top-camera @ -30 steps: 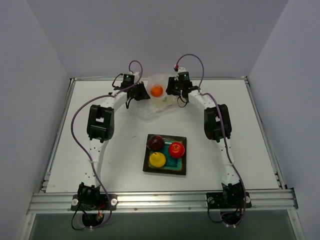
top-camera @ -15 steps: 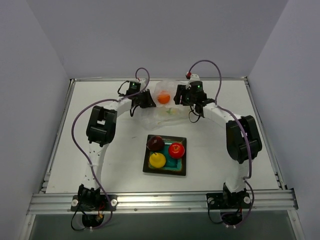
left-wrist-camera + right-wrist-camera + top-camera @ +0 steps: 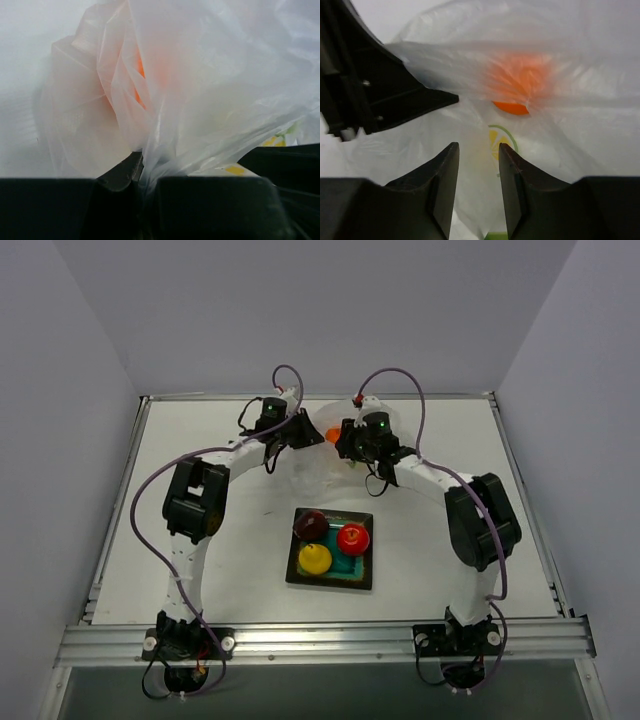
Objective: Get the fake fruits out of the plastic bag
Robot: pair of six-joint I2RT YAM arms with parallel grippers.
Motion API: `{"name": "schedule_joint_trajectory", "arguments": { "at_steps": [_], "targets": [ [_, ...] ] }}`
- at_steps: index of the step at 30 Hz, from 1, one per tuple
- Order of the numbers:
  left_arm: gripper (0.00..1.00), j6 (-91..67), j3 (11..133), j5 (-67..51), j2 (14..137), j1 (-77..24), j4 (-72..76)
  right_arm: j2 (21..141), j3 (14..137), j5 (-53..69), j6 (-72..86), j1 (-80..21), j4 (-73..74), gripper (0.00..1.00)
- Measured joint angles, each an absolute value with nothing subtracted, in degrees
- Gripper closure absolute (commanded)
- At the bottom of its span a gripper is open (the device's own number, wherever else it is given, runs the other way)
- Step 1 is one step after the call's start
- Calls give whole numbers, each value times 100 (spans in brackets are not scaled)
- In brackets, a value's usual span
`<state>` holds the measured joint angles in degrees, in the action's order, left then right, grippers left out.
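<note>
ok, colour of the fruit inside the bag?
Orange fruit, through the plastic bag; clearest in right wrist view.

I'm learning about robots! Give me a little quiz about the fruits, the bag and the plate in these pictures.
1. True or false: the orange round plastic fruit is inside the transparent wrinkly plastic bag.
2. How many glossy round fruits lie on the square teal plate with dark rim? A) two B) three C) four
3. Fill in: the left gripper is shut on the ____.

Key: 1 true. 2 B: dark red fruit, bright red fruit, yellow fruit. 3 plastic bag.
</note>
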<state>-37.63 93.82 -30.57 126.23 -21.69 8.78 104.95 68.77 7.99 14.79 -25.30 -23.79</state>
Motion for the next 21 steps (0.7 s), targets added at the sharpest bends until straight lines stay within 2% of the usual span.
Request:
{"name": "schedule_joint_trajectory", "arguments": {
  "at_steps": [1, 2, 5, 8, 13, 21],
  "targets": [
    [98, -3787, 9382, -3055, 12610, -2169, 945, 10628, 6906, 790, 1476, -2534, -2379, 60],
    [98, -3819, 9382, -3052, 12610, -2169, 1020, 10774, 6949, 770, 1470, -2530, -2379, 48],
    [98, -3822, 9382, -3030, 12610, -2169, 1002, 11185, 7111, 668, 1431, -2510, -2375, 31],
    [98, -3813, 9384, -2989, 12613, -2169, 958, 11533, 7380, 537, 1385, -2512, -2383, 22],
    [98, -3747, 9496, -2902, 12685, -2169, 781, 11963, 7889, 274, 1345, -2523, -2467, 9],
    [98, -3640, 9758, -2832, 12945, -2167, 548, 12921, 8949, 56, 1256, -2532, -2624, 4]
  ]
}}
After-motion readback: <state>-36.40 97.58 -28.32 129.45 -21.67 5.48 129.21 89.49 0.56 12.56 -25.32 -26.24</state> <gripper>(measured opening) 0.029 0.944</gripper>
